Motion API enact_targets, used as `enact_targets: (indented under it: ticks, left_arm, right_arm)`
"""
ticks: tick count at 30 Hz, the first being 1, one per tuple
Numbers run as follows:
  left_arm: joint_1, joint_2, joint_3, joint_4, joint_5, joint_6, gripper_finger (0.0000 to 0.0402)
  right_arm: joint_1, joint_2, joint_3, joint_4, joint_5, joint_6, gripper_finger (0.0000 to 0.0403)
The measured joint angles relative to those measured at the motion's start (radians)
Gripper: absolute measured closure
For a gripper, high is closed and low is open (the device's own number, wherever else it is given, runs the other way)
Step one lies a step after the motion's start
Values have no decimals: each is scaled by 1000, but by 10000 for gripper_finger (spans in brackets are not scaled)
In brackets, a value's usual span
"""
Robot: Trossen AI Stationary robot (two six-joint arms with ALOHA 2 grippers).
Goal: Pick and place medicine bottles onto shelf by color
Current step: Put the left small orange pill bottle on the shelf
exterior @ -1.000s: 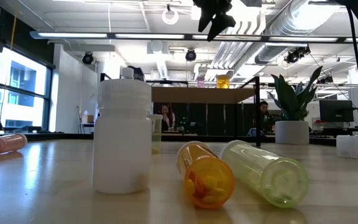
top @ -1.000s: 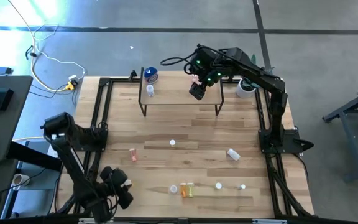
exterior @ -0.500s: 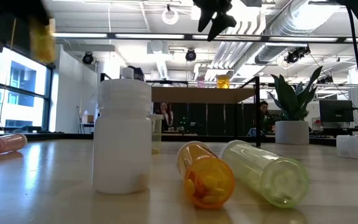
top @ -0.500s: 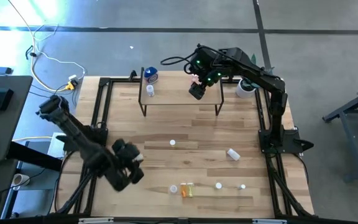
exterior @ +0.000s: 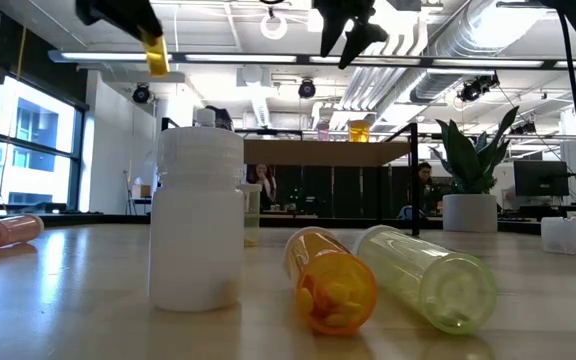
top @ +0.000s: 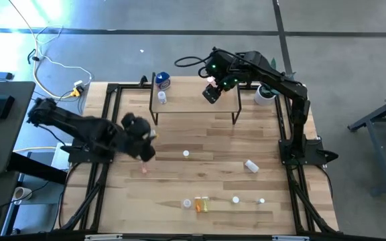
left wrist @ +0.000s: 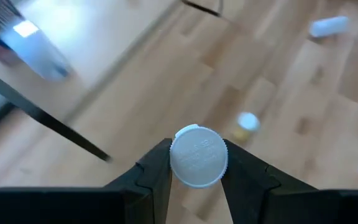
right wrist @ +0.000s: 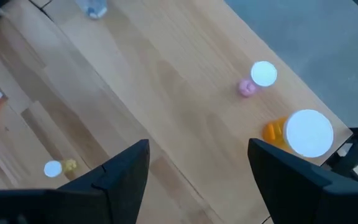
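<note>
Carrying a bottle to the shelf

Your left end effector (left wrist: 196, 171) pinches a white-capped bottle (left wrist: 198, 156); keep it upright, set it beside matching bottles on the shelf (top: 193, 104). Right end effector (right wrist: 197, 171) is spread.

The wooden counter (top: 200, 174) carries a low light-wood shelf (top: 193, 100) on thin black legs at its far side. On the shelf stand a blue-topped bottle (top: 163, 82), a clear vial (top: 161, 98), a pink bottle (right wrist: 247, 88) and an orange bottle (right wrist: 275, 132). Scattered on the counter are a pink bottle (top: 144, 170), a white-capped bottle (top: 185, 154), a white bottle (top: 250, 166) lying on its side, and a near row: a white bottle (top: 187, 203), an orange one (top: 202, 203), and two small white-capped vials (top: 235, 199) (top: 261, 201).
</note>
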Motion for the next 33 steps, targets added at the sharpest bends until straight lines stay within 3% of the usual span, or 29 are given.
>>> enact_targets:
  ticks: [5, 14, 20, 33]
  left_arm:
    - [160, -48, 0, 79, 17, 214, 291]
    - [437, -62, 0, 292, 161, 534, 291]
    - [594, -45, 0, 414, 298, 621, 291]
    - [884, 22, 34, 515, 500, 739, 291]
  right_arm:
    - [0, 0, 0, 0, 0, 45, 139]
    - [0, 0, 0, 0, 1, 54, 139]
    - [0, 0, 0, 0, 2, 53, 139]
    - [-1, 0, 0, 26, 23, 51, 139]
